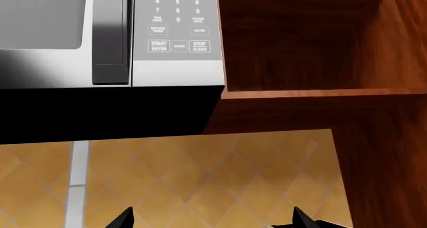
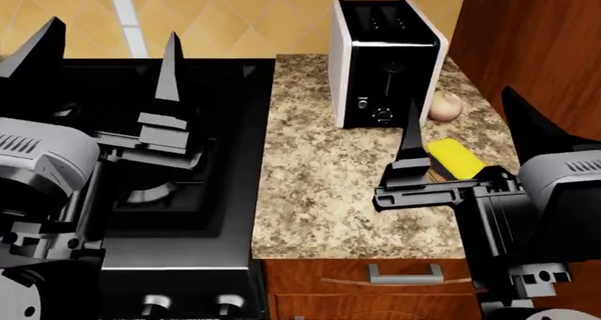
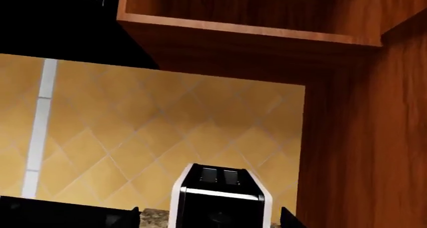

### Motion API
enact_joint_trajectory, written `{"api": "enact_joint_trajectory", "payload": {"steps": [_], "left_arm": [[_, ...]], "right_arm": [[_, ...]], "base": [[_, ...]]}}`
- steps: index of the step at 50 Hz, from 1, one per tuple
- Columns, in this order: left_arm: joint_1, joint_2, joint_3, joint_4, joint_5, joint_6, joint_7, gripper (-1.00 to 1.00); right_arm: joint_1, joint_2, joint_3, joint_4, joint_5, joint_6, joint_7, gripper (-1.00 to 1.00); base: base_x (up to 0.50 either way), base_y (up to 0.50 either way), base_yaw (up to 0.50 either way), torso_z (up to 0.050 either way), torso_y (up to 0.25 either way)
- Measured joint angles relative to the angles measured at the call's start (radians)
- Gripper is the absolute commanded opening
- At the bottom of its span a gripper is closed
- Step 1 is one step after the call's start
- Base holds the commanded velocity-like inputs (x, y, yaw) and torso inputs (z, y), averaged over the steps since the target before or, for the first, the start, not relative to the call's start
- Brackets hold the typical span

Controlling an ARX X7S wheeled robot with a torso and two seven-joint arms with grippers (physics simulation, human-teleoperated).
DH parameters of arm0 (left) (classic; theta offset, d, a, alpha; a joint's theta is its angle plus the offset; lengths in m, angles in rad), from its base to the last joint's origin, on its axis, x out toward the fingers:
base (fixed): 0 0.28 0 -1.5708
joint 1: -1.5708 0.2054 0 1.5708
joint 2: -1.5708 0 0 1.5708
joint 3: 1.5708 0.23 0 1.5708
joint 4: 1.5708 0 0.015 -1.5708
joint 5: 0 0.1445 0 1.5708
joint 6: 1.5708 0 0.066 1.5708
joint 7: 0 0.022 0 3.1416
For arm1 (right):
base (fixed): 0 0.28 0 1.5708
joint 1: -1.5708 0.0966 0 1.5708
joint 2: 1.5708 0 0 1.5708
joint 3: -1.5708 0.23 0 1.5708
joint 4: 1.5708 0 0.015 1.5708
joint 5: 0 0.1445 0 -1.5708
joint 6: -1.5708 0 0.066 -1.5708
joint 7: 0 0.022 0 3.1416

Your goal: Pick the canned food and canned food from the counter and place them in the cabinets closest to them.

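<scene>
- Nearest in the head view, the cabinet front (image 2: 376,292) with its silver bar handle (image 2: 406,271) sits below the front edge of the granite surface (image 2: 329,186), and the oven knobs (image 2: 155,304) show at 7 o'clock.
- The right gripper (image 2: 465,133) hangs over the right part of the surface, its fingers (image 2: 410,141) spread wide apart and holding nothing.
- The left gripper (image 2: 103,60) hangs over the black stove top (image 2: 216,158) at 9 o'clock, its fingers (image 2: 169,67) likewise wide apart and empty.
- The flat yellow tin (image 2: 454,157) lies on the surface at about 3 o'clock, partly hidden behind the right gripper's finger and not touched by it.
- Just beyond the tin, a pale onion (image 2: 445,106) rests beside the toaster (image 2: 385,60), at the toaster's 4 o'clock.
- The red-and-white can is not visible in any view.
- Farther off, the wrist views show the tiled wall (image 3: 133,138), an open wooden upper cabinet (image 1: 300,47) and the microwave (image 1: 107,37) next to it.
</scene>
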Motion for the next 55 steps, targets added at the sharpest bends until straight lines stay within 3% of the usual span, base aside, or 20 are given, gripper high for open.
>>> {"api": "enact_joint_trajectory", "payload": {"steps": [24,55], "left_arm": [[-0.001,-0.020,0.008,-0.002,-0.020,0.011,-0.023,1.00],[-0.002,-0.066,0.051,-0.022,-0.042,0.058,-0.066,1.00]], "right_arm": [[0.053,-0.033,0.000,0.154,0.207,0.103,0.102,1.00],[-0.033,0.039,0.041,0.237,0.247,0.028,-0.012,1.00]], "base": [[0.00,0.00,0.00,0.000,0.000],[0.00,0.00,0.00,0.000,0.000]]}}
